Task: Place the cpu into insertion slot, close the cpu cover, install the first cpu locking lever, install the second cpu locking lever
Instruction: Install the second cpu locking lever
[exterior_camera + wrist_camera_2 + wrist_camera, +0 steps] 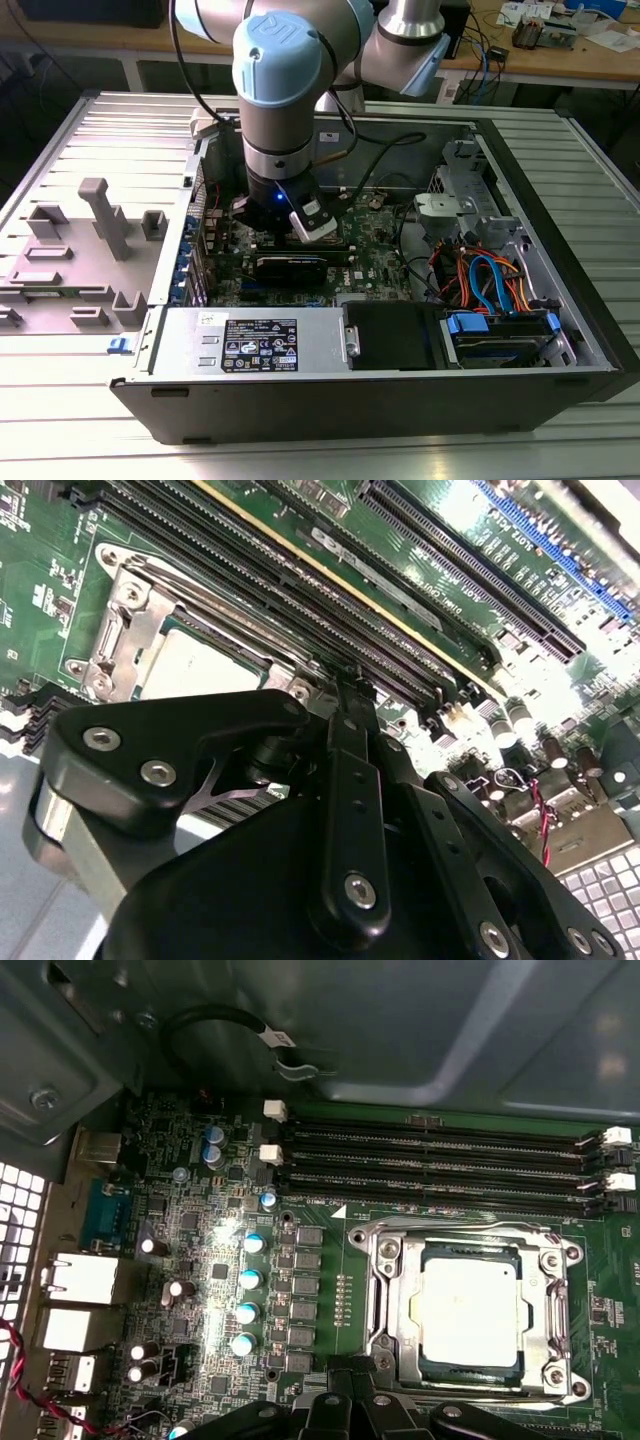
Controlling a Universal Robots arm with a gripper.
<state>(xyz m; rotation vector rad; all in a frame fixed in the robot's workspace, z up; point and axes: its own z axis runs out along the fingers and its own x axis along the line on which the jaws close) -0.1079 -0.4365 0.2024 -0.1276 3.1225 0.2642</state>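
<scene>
Writing: white print runs across the green motherboard (200,1290) and a label sits on the power supply (258,345); neither is read off here.

Claw (350,695): lowered inside the open computer case (560,300), directly above the board. In the second wrist view the black fingers (352,780) meet at a narrow tip with no gap seen between them and nothing held. The tip stands just beside the socket edge; contact with the board cannot be confirmed.

Cpu (468,1308): seated in the insertion slot (400,1300), silver top facing up. The cpu cover (550,1305) lies flat around it, the chip showing through its window. The locking levers cannot be made out clearly.

Memory slots (440,1165) run alongside the socket. In the exterior view the case rests on a ribbed metal counter (120,130), with a grey fixture (90,250) at the exterior view's left.
</scene>
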